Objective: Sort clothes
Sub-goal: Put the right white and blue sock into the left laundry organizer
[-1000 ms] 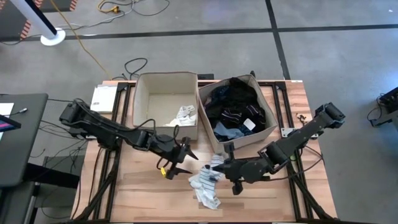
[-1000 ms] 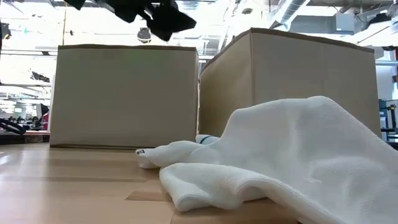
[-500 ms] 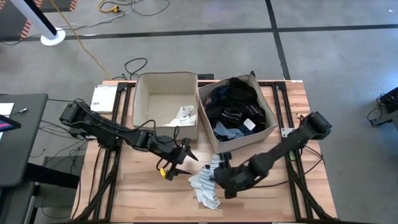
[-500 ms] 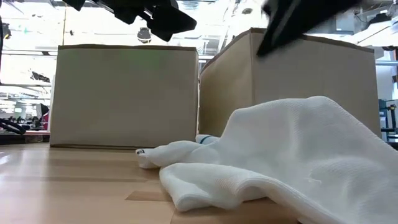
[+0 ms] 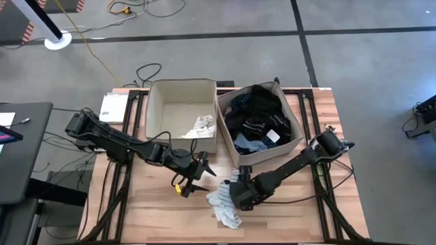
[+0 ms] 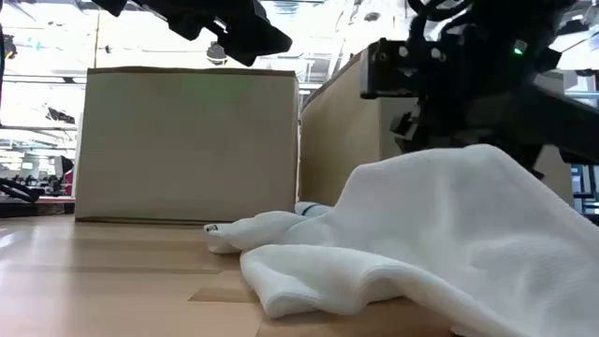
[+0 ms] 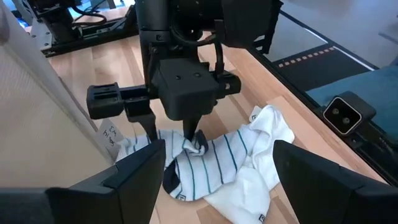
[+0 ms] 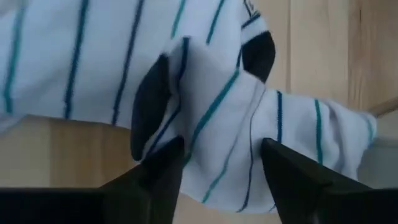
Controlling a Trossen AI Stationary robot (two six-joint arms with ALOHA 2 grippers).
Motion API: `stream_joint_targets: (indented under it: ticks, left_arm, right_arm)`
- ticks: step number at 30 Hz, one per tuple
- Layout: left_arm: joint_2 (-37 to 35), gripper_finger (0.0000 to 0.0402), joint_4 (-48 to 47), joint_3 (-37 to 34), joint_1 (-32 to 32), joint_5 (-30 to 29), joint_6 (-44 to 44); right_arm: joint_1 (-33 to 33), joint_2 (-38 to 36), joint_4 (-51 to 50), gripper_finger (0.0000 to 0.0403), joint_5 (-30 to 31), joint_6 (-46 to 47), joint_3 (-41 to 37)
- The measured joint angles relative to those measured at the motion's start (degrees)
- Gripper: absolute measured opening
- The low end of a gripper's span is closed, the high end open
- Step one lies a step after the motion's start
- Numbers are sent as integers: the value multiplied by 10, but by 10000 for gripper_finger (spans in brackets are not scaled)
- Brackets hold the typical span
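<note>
Lying nearest at the front of the surface (image 5: 157,204), the white socks with teal stripes (image 5: 223,203) are heaped in a loose pile, not yet sorted. Directly over the heap, the right claw (image 5: 240,194) is set low, its fingers spread to either side of a raised fold, with nothing held between them. For a clean pick, a judgement can be made that the fold should be bracketed squarely and the fingers lowered almost to the wood before being shut, so that one sock is pinched rather than only a loose edge; a slow lift is advised, since the socks appear tangled and a second one could be dragged along. Just to the side, the left claw (image 5: 199,175) is held above the surface, fingers parted and empty, facing the pile. Farther back, two beige bins are seen: the left bin (image 5: 158,116) holds one pale piece (image 5: 201,125), and the right bin (image 5: 294,129) is filled with dark garments (image 5: 255,116).
</note>
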Motion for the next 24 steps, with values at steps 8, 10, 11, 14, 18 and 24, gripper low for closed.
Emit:
stream_joint_targets:
  ticks: [8,10,11,14,18,24]
  left_arm:
    - [0,293,-5,0,0,0,4]
    - [0,293,-5,0,0,-1,4]
    - [0,293,-4,0,0,0,4]
    - [0,293,-4,0,0,-1,4]
    - [0,293,-3,0,0,-1,11]
    - [0,293,28,0,0,-1,20]
  right_arm:
    - [12,-9,2,30,-4,-26,-1]
    - [17,-24,3,16,0,-26,-2]
    - [20,-35,3,16,4,-24,-1]
    - [30,-71,2,10,24,-24,-1]
    - [47,-133,11,4,65,-31,-1]
    - [63,-203,50,3,92,-79,-1]
